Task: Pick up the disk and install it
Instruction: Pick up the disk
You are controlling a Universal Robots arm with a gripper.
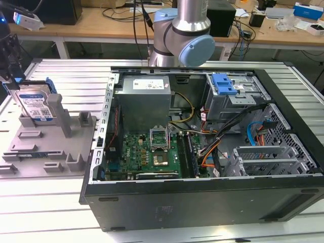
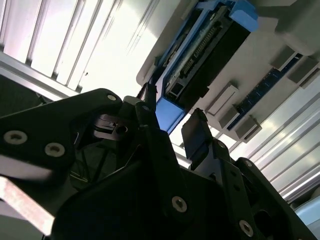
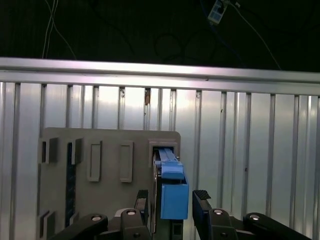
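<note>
The hand [image 3: 172, 201] is released. In the first wrist view its two dark fingers [image 3: 201, 201] stand apart on either side of the disk [image 3: 174, 186], one toward each flat face. A narrow gap is plain between one finger and the blue frame, so I judge the hand to be straddling the disk, not clamping it. The second wrist view agrees, with the blue end of the frame sitting in the space between the fingertips. The relation that matters reads this way: the disk lies directly below and between the fingers, its thin dimension runs along the hand's closing line, and its broad faces are roughly parallel to the finger pads. In the exterior view the disk stands on edge in a slot of a grey fixture plate [image 1: 50, 147], leaning slightly, with its label toward the camera. The dark bulk of the hand hangs at about 11 o'clock from that label. The disk is a flat silver-grey drive with a white-and-blue label, edged by a bright blue plastic carrier, and its lower part is hidden in the slot. The fixture plate lies on the slatted aluminium bench [image 1: 45, 207], at 9 o'clock from the open computer case [image 1: 202, 205] and just beside its wall. At about 1 o'clock within the case's interior, a drive bay [image 1: 238, 101] carries a separate blue latch [image 1: 223, 84]. By my reading the disk is not yet gripped or lifted, and nothing is installed.
</note>
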